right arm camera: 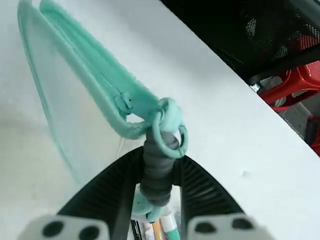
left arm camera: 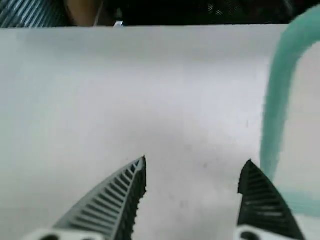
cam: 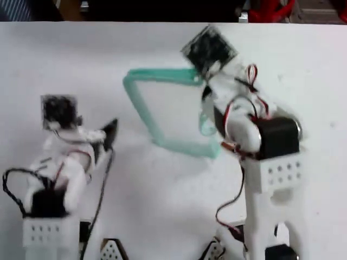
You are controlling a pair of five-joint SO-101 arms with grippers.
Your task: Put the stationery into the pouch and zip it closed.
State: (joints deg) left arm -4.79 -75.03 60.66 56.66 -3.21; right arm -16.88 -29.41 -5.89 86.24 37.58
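Note:
A clear pouch with a teal zip border [cam: 142,103] lies at the middle of the white table. My right gripper [cam: 209,112] is at the pouch's right end. In the right wrist view it [right arm camera: 159,157] is shut on a grey ribbed cord [right arm camera: 156,172] whose tip meets the pouch's open corner [right arm camera: 131,127], beside a teal pull ring [right arm camera: 172,135]. The zip slider [right arm camera: 123,103] sits a little way along the zip. Pen ends [right arm camera: 164,228] show below the fingers. My left gripper [cam: 111,130] [left arm camera: 195,170] stands open over bare table, left of the pouch's teal edge [left arm camera: 277,90].
Both arm bases [cam: 274,173] [cam: 46,230] stand at the table's front edge with loose cables [cam: 100,195]. The table's far edge [cam: 108,21] meets a dark background. Bare table lies between my left gripper and the pouch.

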